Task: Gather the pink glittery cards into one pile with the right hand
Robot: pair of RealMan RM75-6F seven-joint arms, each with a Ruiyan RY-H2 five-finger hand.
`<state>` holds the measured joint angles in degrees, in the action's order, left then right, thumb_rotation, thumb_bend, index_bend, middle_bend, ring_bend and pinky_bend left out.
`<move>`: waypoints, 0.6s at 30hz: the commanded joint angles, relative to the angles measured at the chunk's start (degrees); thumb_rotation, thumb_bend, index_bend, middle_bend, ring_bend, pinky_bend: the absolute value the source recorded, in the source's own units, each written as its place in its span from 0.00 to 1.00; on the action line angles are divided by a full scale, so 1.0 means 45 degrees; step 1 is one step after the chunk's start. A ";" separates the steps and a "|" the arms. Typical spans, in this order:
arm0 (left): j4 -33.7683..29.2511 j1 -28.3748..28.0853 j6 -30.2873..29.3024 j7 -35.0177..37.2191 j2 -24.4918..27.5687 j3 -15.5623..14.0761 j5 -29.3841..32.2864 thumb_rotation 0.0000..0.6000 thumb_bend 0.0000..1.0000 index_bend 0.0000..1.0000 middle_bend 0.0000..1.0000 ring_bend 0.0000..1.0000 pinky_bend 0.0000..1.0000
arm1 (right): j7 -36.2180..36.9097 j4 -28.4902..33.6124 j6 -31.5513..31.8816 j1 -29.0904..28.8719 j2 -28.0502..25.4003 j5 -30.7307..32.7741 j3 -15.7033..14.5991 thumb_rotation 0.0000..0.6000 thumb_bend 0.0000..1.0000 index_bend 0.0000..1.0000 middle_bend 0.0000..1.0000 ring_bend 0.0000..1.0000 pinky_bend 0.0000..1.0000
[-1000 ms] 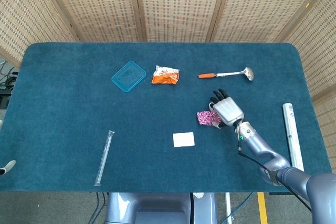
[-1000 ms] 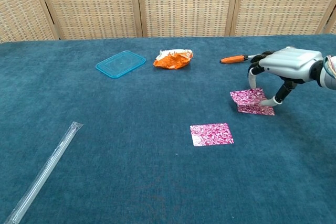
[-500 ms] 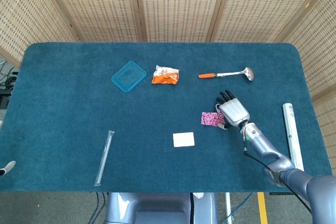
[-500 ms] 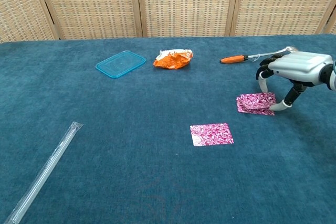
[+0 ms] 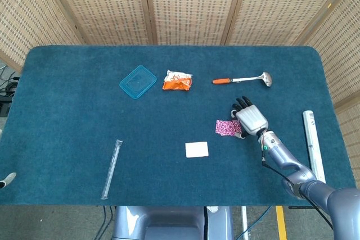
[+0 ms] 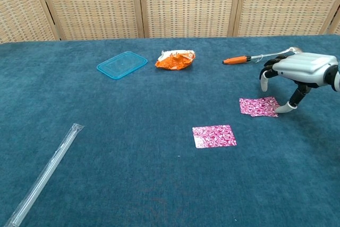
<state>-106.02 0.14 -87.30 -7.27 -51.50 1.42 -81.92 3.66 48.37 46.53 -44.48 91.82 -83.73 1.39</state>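
Two pink card piles (image 6: 257,106), right hand (image 6: 297,74) beside

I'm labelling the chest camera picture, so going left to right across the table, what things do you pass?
Clear plastic tube → blue lid → orange snack packet → lone pink card → orange-handled ladle → right hand. The pink card pile is left out, since it overlaps the ladle's span.

My counter (image 6: 106,147) is covered in matt, napped teal cloth. My right hand (image 6: 303,70) has a smooth silver shell and dark fingers (image 6: 267,67). The pink cards (image 6: 257,106) glitter; the blue lid (image 6: 122,64) is clear glossy plastic; the orange packet (image 6: 175,59) is crinkled foil.
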 commanded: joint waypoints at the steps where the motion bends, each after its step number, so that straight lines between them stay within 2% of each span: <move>1: 0.0007 0.0004 -0.0006 0.0005 0.0000 -0.0001 -0.0003 1.00 0.05 0.00 0.00 0.00 0.00 | 0.0012 0.0000 0.0026 0.0004 -0.0018 -0.0020 0.0015 1.00 0.23 0.31 0.18 0.00 0.00; 8: 0.0012 -0.0054 0.0043 -0.0019 -0.0011 0.0043 0.0018 1.00 0.05 0.00 0.00 0.00 0.00 | -0.0082 0.0836 0.0474 -0.0009 -0.0520 -0.0192 0.0153 1.00 0.24 0.30 0.17 0.00 0.00; 18: 0.0039 -0.0136 0.0111 0.0000 0.0010 0.0123 0.0099 1.00 0.05 0.00 0.00 0.00 0.00 | -0.1148 0.3826 0.0636 0.0113 -0.1526 0.0055 0.0321 1.00 0.24 0.30 0.17 0.00 0.00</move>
<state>-105.89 -0.49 -86.76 -7.31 -51.49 1.93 -81.54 -0.16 62.64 49.21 -44.25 86.08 -84.01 2.57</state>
